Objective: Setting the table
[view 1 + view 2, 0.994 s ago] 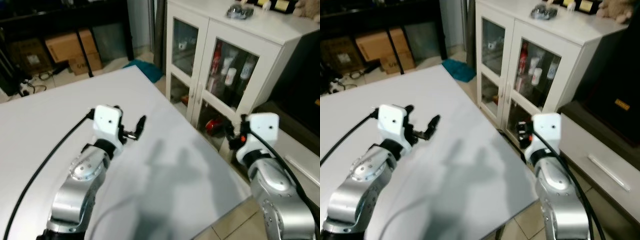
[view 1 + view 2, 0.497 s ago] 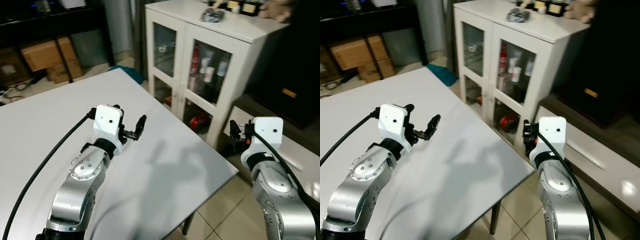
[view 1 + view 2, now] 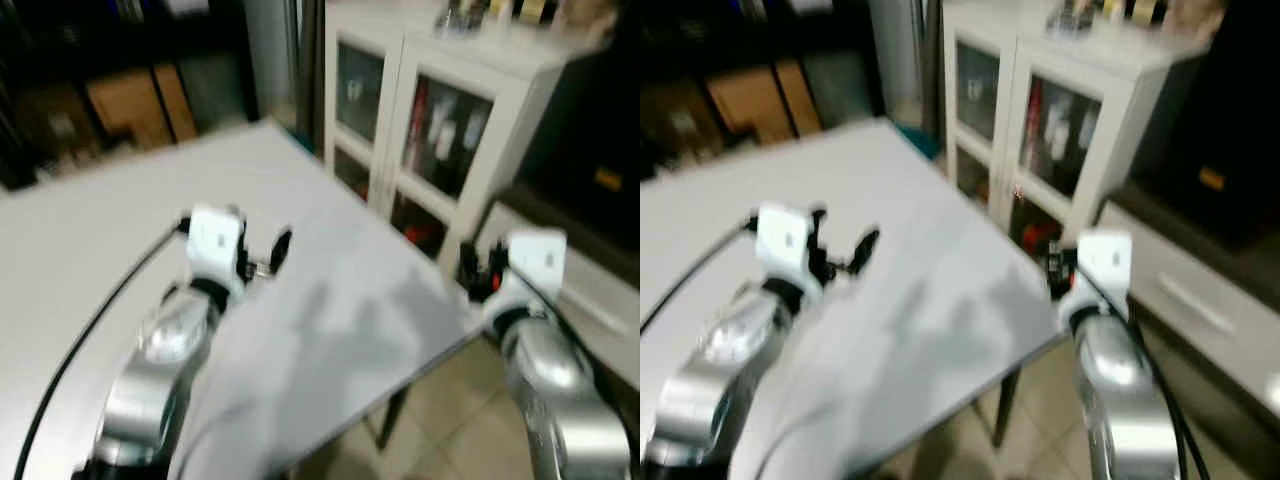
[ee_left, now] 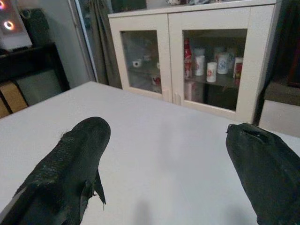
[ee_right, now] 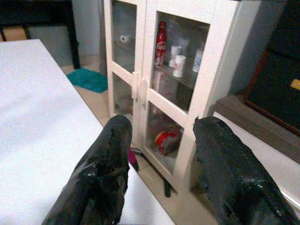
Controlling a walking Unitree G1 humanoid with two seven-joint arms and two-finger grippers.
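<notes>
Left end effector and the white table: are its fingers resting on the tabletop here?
Apart. In the left wrist view both black fingers hang spread over the white table, with bare tabletop between and beyond them. The left eye view shows the left end effector raised above the surface.

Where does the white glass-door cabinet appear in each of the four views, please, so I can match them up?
Left eye view: white cabinet upper right, beyond the white table.
Right eye view: upper middle to right, blurred.
Left wrist view: across the top, beyond the table's far edge.
Right wrist view: centre, past the right gripper.
Shared landmark: the red bottle behind the glass, also.
</notes>
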